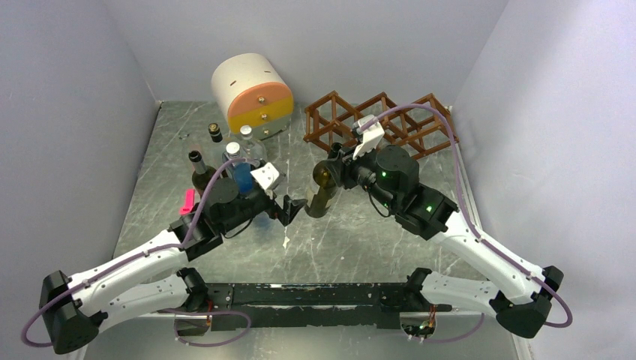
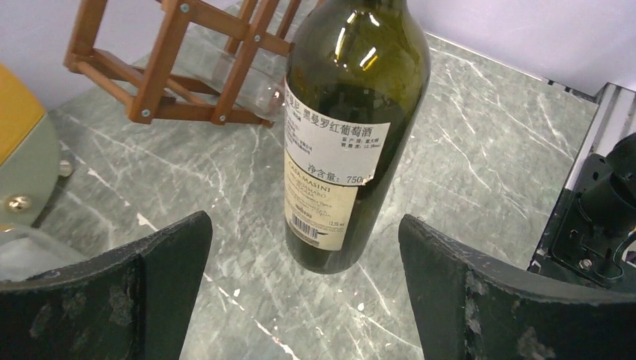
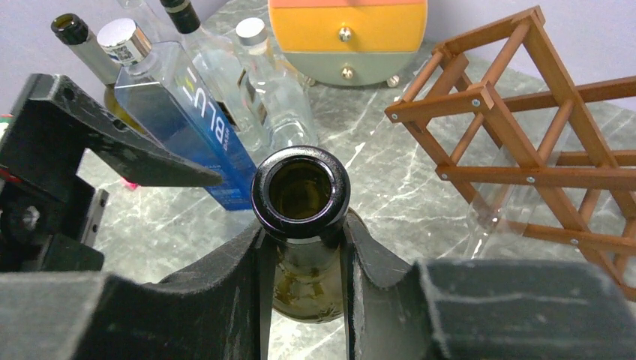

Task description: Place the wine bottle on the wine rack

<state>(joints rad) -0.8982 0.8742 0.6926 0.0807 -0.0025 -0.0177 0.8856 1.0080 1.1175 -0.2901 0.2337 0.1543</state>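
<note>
Top view: grey marble table (image 1: 337, 247) carries the wine rack (image 1: 334, 120) at 1 o'clock by the back wall, the round drawer unit (image 1: 251, 94) at 11 o'clock, and a cluster of spare bottles (image 1: 229, 161) at 9 o'clock. The wine bottle (image 1: 322, 191) is near table centre, at 7 o'clock from the rack and apart from it, neck up with a slight lean. The right gripper (image 3: 300, 255) is clenched on its neck just under the open mouth, while the left gripper (image 2: 304, 232) sits at the bottle's 8 o'clock, fingers spread wide either side of the body, not touching.
</note>
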